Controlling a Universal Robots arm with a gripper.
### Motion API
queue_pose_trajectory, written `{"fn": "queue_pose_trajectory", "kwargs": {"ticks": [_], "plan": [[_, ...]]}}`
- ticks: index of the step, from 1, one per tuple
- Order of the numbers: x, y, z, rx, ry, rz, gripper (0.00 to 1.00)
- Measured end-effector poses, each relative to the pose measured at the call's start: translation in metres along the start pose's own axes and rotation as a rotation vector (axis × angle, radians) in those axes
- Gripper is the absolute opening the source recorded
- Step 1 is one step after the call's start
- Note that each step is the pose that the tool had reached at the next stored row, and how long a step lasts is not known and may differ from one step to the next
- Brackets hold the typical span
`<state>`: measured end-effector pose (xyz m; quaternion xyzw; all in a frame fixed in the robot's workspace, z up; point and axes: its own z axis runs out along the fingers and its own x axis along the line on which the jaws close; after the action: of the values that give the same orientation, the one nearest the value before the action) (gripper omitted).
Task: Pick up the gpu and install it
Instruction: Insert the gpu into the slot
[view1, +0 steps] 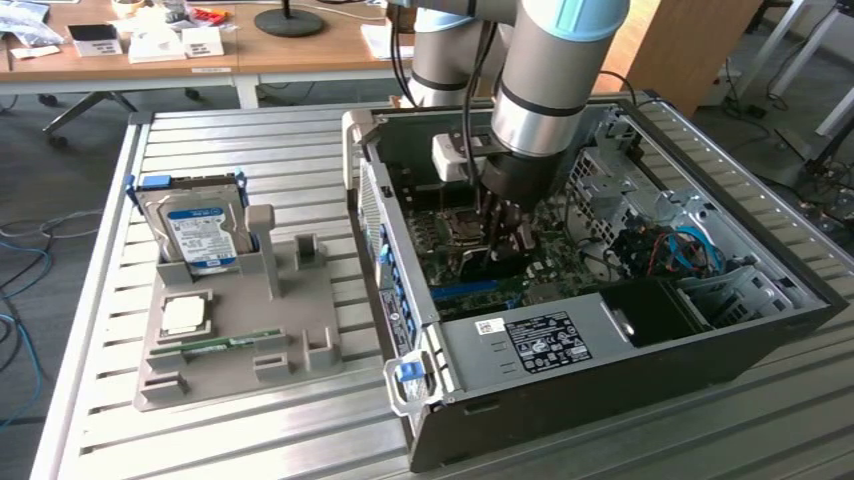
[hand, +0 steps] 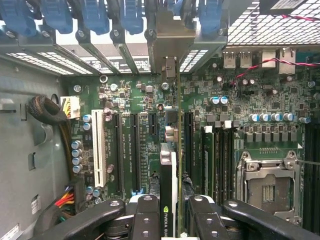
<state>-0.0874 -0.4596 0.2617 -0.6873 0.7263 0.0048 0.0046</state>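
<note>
My gripper (view1: 505, 232) reaches down into the open computer case (view1: 747, 330), low over the green motherboard (view1: 447, 225). In the wrist view the gripper (hand: 172, 212) is shut on the gpu (hand: 178, 125), a thin dark card seen edge-on with a green-logo label between the black fingers (hand: 147, 215). The card stands upright and runs along the expansion slots. Its silver bracket (hand: 172, 37) sits at the case's rear slot openings among blue latches. I cannot tell whether its lower edge is seated in a slot. In the exterior view the gpu (view1: 489, 262) shows as a dark piece under the fingers.
A grey parts holder (view1: 287, 330) on the slatted table holds a blue-labelled hard drive (view1: 198, 228), a processor chip (view1: 183, 316) and a green memory stick (view1: 220, 345). In the case are a power supply (view1: 534, 342), a processor socket (hand: 267, 187), a white slot (hand: 98, 147) and cables (hand: 47, 111).
</note>
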Motion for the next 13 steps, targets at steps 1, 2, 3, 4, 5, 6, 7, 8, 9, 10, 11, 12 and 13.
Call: {"fn": "queue_pose_trajectory", "kwargs": {"ticks": [1, 2, 3, 4, 5, 6, 7, 8, 9, 10, 11, 12, 13], "plan": [[0.0001, 0.0002, 0.0003, -0.0001, 0.0001, 0.000, 0.27], [0.0001, 0.0003, 0.0004, -0.0001, 0.0002, 0.000, 0.27], [0.0001, 0.0003, 0.0004, -0.0001, 0.0002, 0.000, 0.27], [0.0001, 0.0003, 0.0005, -0.0001, 0.0003, 0.000, 0.27], [0.0000, 0.0004, 0.0007, -0.0001, 0.0000, 0.000, 0.27], [0.0000, 0.0006, 0.0012, 0.0004, -0.0003, 0.000, 0.27], [0.0000, 0.0009, 0.0016, 0.0010, -0.0002, 0.000, 0.27], [0.0001, 0.0013, 0.0018, 0.0018, -0.0001, 0.000, 0.27], [0.0001, 0.0016, 0.0019, 0.0024, 0.0004, 0.000, 0.27], [0.0001, 0.0016, 0.0019, 0.0024, 0.0006, 0.000, 0.27], [0.0001, 0.0016, 0.0019, 0.0025, 0.0006, 0.000, 0.27], [0.0001, 0.0016, 0.0019, 0.0025, 0.0005, 0.000, 0.27], [0.0001, 0.0016, 0.0020, 0.0026, 0.0005, 0.000, 0.27]]}}
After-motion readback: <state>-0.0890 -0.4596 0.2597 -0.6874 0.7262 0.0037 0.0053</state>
